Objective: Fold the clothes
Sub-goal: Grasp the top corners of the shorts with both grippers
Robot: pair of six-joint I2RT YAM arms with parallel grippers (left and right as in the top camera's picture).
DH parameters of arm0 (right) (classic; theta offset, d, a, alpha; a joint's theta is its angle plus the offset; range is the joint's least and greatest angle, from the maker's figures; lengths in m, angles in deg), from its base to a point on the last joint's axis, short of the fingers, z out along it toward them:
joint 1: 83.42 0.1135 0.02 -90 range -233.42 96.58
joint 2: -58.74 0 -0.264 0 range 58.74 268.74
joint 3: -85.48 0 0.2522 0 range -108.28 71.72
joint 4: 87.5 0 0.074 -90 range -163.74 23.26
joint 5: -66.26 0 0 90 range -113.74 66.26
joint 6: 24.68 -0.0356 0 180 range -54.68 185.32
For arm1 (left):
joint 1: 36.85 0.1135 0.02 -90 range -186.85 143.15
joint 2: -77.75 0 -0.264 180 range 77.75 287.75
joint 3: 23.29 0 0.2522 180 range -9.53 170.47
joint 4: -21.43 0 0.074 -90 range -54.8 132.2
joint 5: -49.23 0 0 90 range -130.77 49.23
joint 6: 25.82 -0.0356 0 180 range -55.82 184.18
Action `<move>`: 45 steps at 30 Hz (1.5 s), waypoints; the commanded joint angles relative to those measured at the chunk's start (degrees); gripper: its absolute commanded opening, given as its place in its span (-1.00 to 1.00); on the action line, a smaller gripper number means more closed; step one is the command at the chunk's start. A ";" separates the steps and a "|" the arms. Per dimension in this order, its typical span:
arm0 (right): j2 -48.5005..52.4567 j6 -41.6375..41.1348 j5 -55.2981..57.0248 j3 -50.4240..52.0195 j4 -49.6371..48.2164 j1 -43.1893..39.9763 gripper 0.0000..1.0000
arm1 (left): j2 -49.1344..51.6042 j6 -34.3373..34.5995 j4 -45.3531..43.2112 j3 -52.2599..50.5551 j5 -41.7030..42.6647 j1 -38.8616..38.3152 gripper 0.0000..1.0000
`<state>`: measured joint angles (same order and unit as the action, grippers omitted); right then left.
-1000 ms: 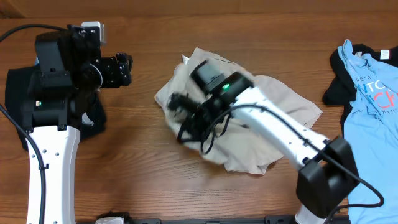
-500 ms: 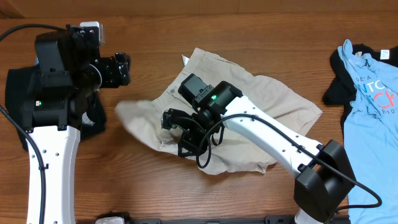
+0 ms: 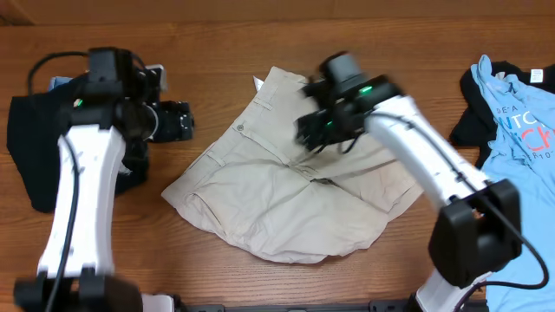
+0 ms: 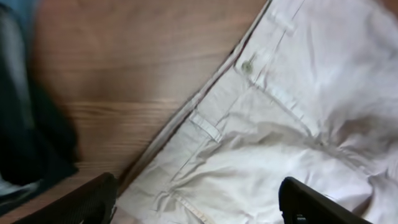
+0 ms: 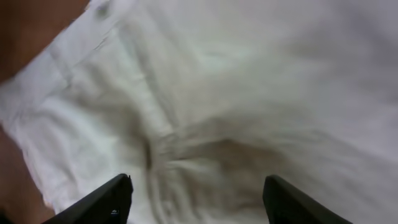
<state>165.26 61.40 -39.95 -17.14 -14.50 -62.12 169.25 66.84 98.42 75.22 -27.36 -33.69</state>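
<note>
Centrally: khaki shorts (image 3: 295, 199) spread out, wood tabletop (image 3: 260, 35) showing round every edge. Left gripper (image 3: 180, 121) wide open, right gripper (image 3: 310, 132) part open — both empty. Black garment (image 3: 30, 152) left, blue T-shirt (image 3: 520, 130) right.

You had soft, even light from above on the table (image 3: 260, 35), with no glare and only thin shadows under the shorts (image 3: 286, 217). Overhead, your left arm (image 3: 78, 199) and right arm (image 3: 416, 147) were smeared by motion blur. Both wrist views were soft, and the right one was washed out.
</note>
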 commanded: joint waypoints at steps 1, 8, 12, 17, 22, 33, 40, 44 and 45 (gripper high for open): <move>-0.55 -6.47 -3.65 -0.57 0.39 -6.51 0.48 | 9.05 -0.74 -2.54 0.79 5.55 -1.84 0.76; -0.55 -6.82 -5.99 -0.57 0.39 -12.41 0.49 | 21.59 -3.54 -18.18 0.81 12.35 -6.75 0.26; -0.55 -6.80 -5.97 -0.57 0.42 -12.55 0.49 | 26.84 -3.56 -25.07 0.83 11.02 -10.19 -0.33; -0.55 -6.82 -5.97 -0.57 0.42 -12.55 0.49 | 32.02 -3.91 -29.05 0.83 11.06 -13.86 -0.92; -0.55 -6.80 -5.95 -0.57 0.17 -12.55 0.49 | 34.67 -6.54 -29.22 0.81 8.13 -14.80 -0.92; -0.55 -6.82 -2.56 -0.55 -0.22 -12.55 0.58 | 40.30 22.12 -32.70 0.83 -17.31 -3.61 -0.92; 0.96 -11.17 8.90 -0.33 -1.90 -12.55 0.55 | 40.26 20.83 -31.50 3.78 -11.10 3.26 -0.92; 4.39 -11.15 5.22 -0.33 -6.97 -12.55 -0.10 | 40.26 16.46 -31.21 6.69 -6.40 2.49 -0.92; 5.99 -11.13 2.97 -0.33 -8.74 -12.46 -0.24 | 40.26 15.82 -30.56 7.74 -6.29 1.92 -0.92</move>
<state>167.12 51.01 -34.68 -17.14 -20.58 -74.76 204.70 86.07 65.81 82.47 -31.84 -30.74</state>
